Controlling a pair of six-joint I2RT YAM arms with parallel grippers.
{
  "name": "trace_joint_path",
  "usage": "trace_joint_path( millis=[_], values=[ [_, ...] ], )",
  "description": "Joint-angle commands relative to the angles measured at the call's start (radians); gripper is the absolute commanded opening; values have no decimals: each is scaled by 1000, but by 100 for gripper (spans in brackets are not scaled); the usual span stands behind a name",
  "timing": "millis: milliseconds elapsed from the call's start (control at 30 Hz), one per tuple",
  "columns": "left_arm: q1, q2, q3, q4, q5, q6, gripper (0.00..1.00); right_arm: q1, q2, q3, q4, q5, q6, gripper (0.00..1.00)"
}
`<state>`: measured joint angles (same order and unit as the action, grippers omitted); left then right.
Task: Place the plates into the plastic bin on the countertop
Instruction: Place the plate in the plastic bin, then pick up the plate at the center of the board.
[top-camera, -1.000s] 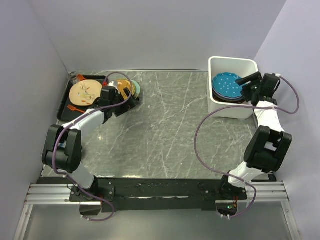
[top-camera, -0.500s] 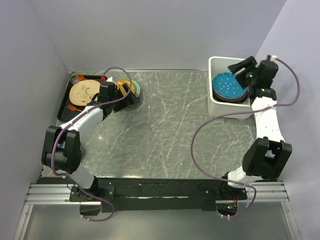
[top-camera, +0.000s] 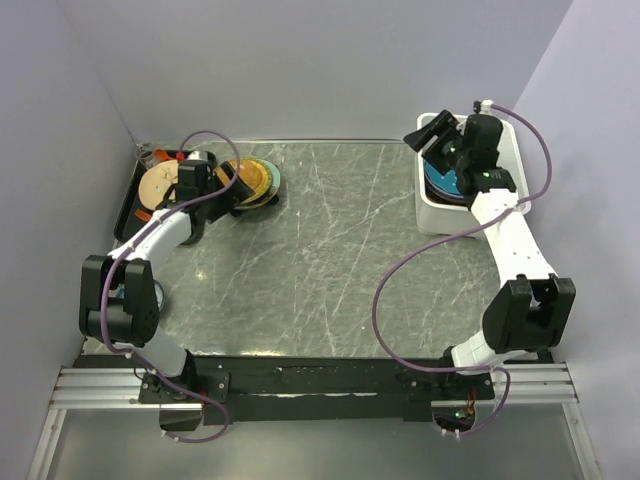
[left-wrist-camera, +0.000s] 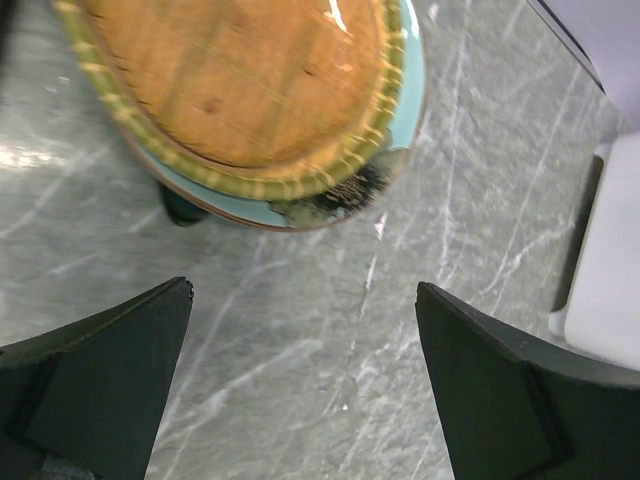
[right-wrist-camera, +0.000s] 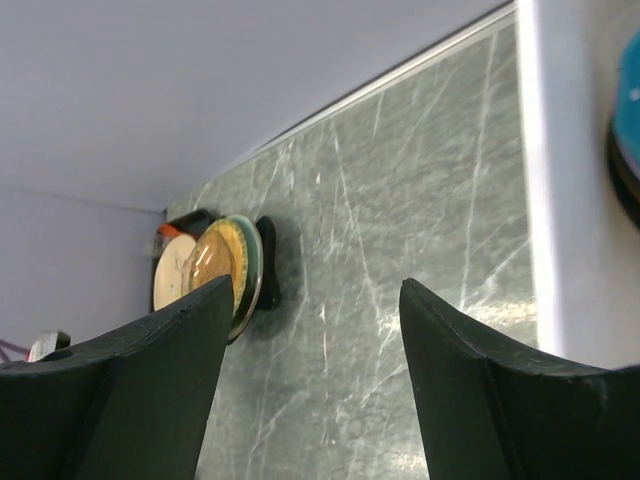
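2 grippers, both empty. my left gripper (left-wrist-camera: 300, 375) is spread as wide as it goes, with nothing between its fingers. it sits low over the countertop (left-wrist-camera: 300, 320), just beside a stack of plates (left-wrist-camera: 250, 150): an orange plate (left-wrist-camera: 240, 70) with a yellow-green rim lies on a light teal one. the stack is at the far left of the countertop, next to the black tray (top-camera: 125, 208), where a cream plate (top-camera: 158, 185) lies. my right gripper (top-camera: 440, 145) hangs above the far left corner of the plastic bin (top-camera: 445, 218), jaws well apart and holding nothing. the bin stands at the far right of the countertop. a teal plate (top-camera: 447, 182) lies inside it with something dark under it.
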<state>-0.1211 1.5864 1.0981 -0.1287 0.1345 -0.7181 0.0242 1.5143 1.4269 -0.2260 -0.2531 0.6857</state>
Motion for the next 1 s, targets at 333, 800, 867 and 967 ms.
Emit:
trace_joint_path(
  millis=[333, 800, 867, 967],
  values=[
    [109, 24, 74, 1, 11, -7, 91, 103, 49, 34, 17, 5, -31, 73],
    [143, 213, 262, -64, 8, 2, 60, 134, 52, -26, 31, 11, -37, 73],
    [144, 222, 270, -69, 8, 5, 60, 134, 50, -29, 27, 12, -40, 73],
    [144, 213, 257, -63, 2, 6, 60, 135, 53, -39, 31, 14, -41, 73]
  ],
)
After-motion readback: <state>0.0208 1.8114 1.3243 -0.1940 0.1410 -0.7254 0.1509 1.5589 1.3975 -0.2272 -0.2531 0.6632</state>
